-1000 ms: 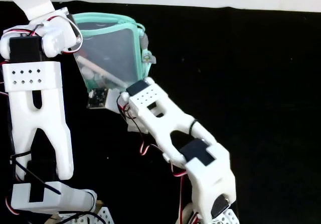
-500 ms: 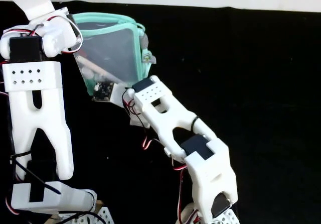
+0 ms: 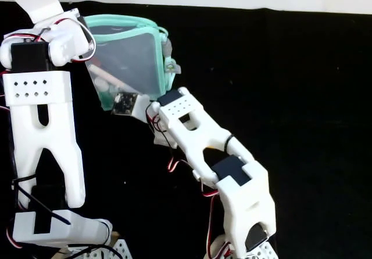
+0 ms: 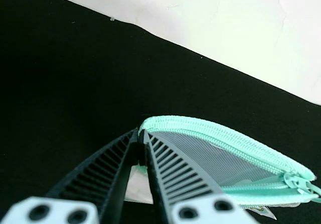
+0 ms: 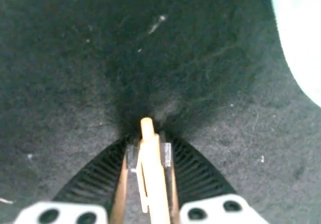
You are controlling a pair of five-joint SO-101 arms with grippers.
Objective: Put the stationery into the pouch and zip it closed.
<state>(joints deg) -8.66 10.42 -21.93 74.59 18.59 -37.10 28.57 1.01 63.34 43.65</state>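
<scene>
Closest to me, my right gripper [image 5: 145,142] is clamped on a pale pen [image 5: 152,176]. The pen's tip pokes past the jaws over the black cloth [image 5: 65,58], and that wrist sits at the near edge of the mint-trimmed pouch [image 3: 131,56]. The pouch lies toward the back of the table with stationery showing through its clear panel, and at its far left corner my left gripper [image 4: 141,136] pinches the zipper edge tight.

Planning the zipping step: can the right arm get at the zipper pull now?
Probably not yet: the right gripper is shut on a tan stick. The zipper pull on the pouch lies uncovered, though.
</scene>
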